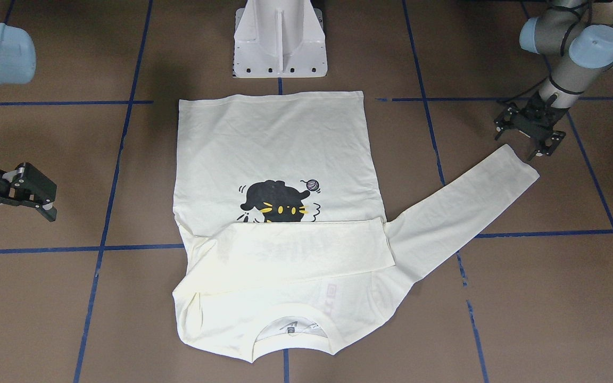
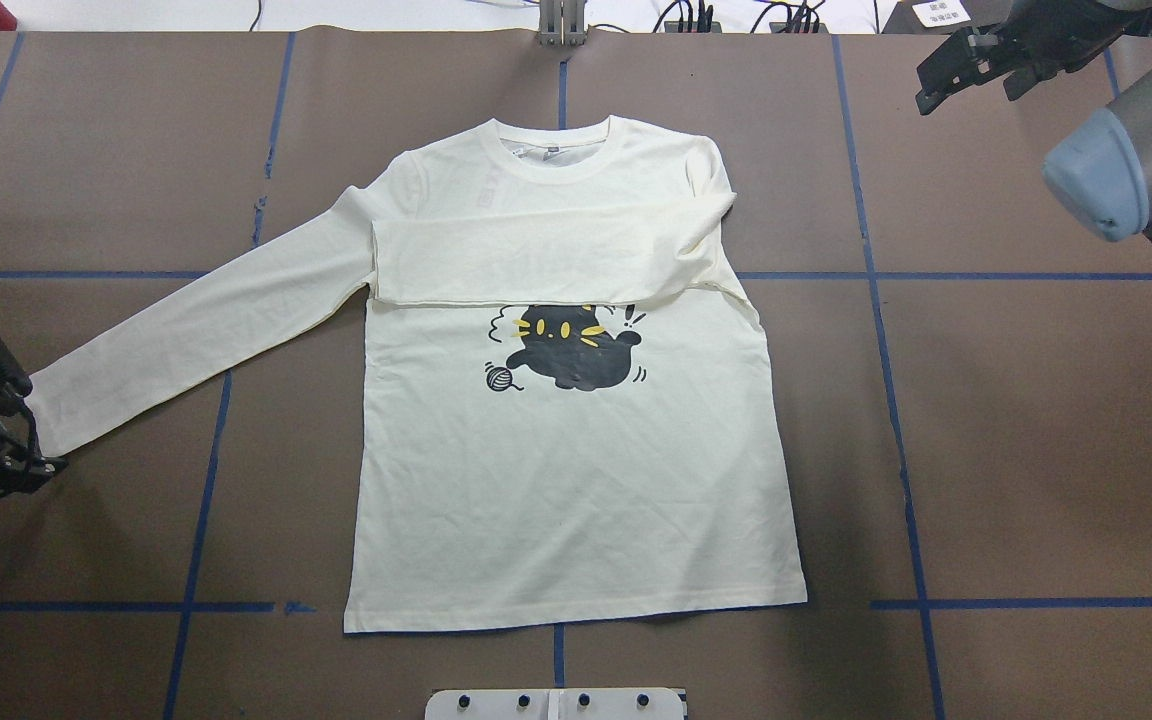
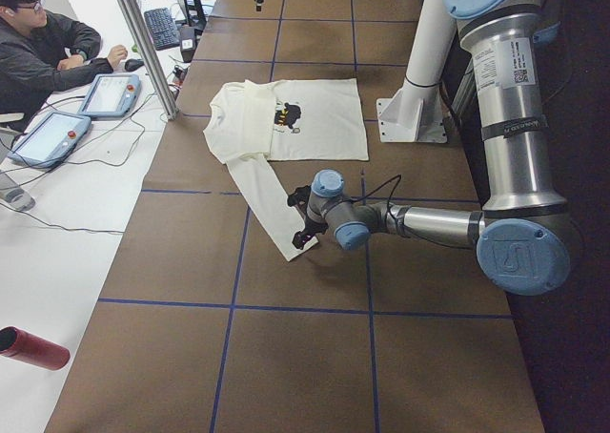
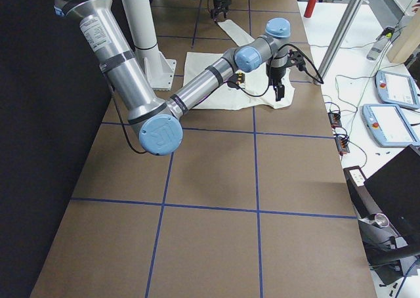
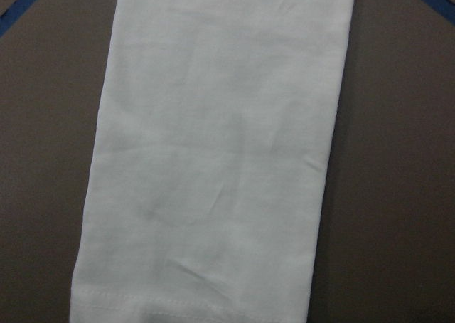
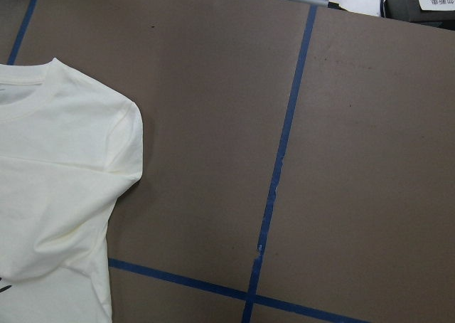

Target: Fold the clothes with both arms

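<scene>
T-shirt (image 2: 576, 480) front and centre: cream-white, long-sleeved, spread flat and print-up in the middle of the table (image 2: 1036, 450). Its hem lies toward the white pedestal base (image 1: 280, 42) and its collar (image 2: 556, 150) toward the far edge. The sleeve on the robot's right, the folded sleeve (image 2: 536, 260), lies straight across the chest, its lower edge just touching the top of the black cat print (image 2: 571, 350). The other one, the outstretched sleeve (image 2: 196, 335), runs out diagonally over the brown surface toward the robot's left.

Out at that end, the left gripper (image 1: 522, 139) hovers just beside the cuff (image 5: 192, 294) with its fingers spread and nothing between them. The left wrist camera looks straight down on the cuff's stitched hem. Over on the other side, the right gripper (image 1: 48, 207) hangs well clear of the garment, claws also apart and empty, and its wrist camera catches only the shirt's shoulder.

The table covering is matte brown, marked into large squares by blue tape lines (image 2: 896, 400).

Beyond the table's far edge sits a white desk (image 3: 57, 214) carrying two teach pendants (image 3: 110, 94), a keyboard (image 3: 157, 28) and loose cables. A seated operator (image 3: 38, 47) in dark clothing is there too. A metal post (image 3: 143, 42) stands at the table's edge, and a red cylinder (image 3: 33, 347) lies on its side on the desk.
</scene>
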Tool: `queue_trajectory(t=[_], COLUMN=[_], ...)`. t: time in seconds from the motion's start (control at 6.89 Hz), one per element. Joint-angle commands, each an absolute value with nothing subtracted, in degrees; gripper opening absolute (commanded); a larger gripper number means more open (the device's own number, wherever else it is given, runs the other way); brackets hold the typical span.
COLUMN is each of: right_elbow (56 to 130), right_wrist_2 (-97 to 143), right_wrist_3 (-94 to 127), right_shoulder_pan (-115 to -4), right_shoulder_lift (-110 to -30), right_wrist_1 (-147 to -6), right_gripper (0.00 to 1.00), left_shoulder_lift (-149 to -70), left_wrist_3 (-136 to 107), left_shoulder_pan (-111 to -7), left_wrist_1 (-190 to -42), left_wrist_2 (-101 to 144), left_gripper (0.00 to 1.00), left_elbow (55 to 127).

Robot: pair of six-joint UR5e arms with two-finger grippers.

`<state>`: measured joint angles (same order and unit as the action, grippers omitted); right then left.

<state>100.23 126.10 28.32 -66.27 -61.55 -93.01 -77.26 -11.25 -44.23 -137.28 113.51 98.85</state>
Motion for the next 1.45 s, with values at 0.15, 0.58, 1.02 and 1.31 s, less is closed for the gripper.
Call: queue_trajectory(t=[0.15,0.58,1.02,1.31], right_elbow=[100.5,100.5,100.5,100.5], right_wrist_2=[125.9,125.9,126.0,126.0], right_wrist_3=[28.4,28.4,28.4,28.4], right_shoulder_pan=[-66.3,-66.3,-66.3,-66.3], right_shoulder_lift=[-62.0,-62.1,-62.1,-62.1], right_wrist_1=[-93.0,-93.1,-93.1,-93.1], right_gripper=[1.00,1.00,1.00,1.00], left_shoulder_lift=[-77.3,-77.3,-77.3,-77.2], left_wrist_3=[-11.2,-11.2,-11.2,-11.3], left_shoulder_pan=[-43.5,-43.2,-43.2,-44.0], left_wrist_1=[-137.3,-137.7,-137.8,-137.8], left_wrist_2=[112.3,112.2,112.2,112.1], left_gripper=[0.98,0.82,0.00,0.00], left_elbow=[98.1,97.7,98.3,99.7])
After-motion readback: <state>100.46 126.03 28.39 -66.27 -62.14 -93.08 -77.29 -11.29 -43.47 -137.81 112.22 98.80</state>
